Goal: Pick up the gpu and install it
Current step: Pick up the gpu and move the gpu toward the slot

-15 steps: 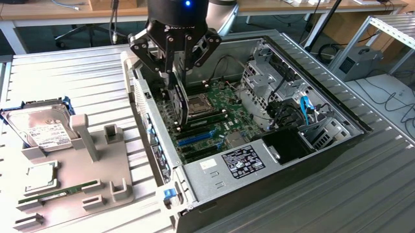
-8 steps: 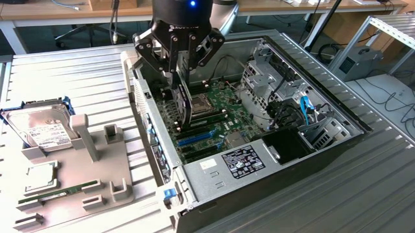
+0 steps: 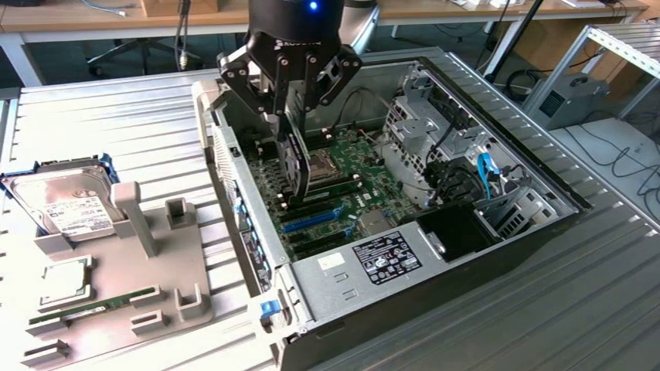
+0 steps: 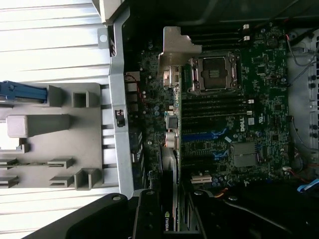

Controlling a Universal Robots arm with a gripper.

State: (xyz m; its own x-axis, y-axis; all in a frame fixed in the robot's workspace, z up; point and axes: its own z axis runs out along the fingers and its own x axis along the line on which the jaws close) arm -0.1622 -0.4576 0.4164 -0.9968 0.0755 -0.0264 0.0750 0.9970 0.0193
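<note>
The hand (image 3: 292, 125) is mostly closed, its fingers (image 3: 277, 116) clamped on the top edge of the gpu (image 3: 299, 168) from both sides. The card hangs on edge, long side level over the open case (image 3: 536, 168), its lower edge still well above the board (image 3: 361, 182) beside the socket (image 3: 324, 162); it does not sit in a slot. In the wrist view the hand (image 4: 172, 224) grips the gpu (image 4: 170, 174) edge-on, the card's silver bracket (image 4: 174, 55) at its far end near the case's rear wall, the socket (image 4: 214, 72) alongside. On the table (image 3: 124, 116), at the exterior view's left, a grey holder (image 3: 154, 263) carries a drive (image 3: 67, 205), a chip (image 3: 64, 282) and a green stick (image 3: 93, 305).
</note>
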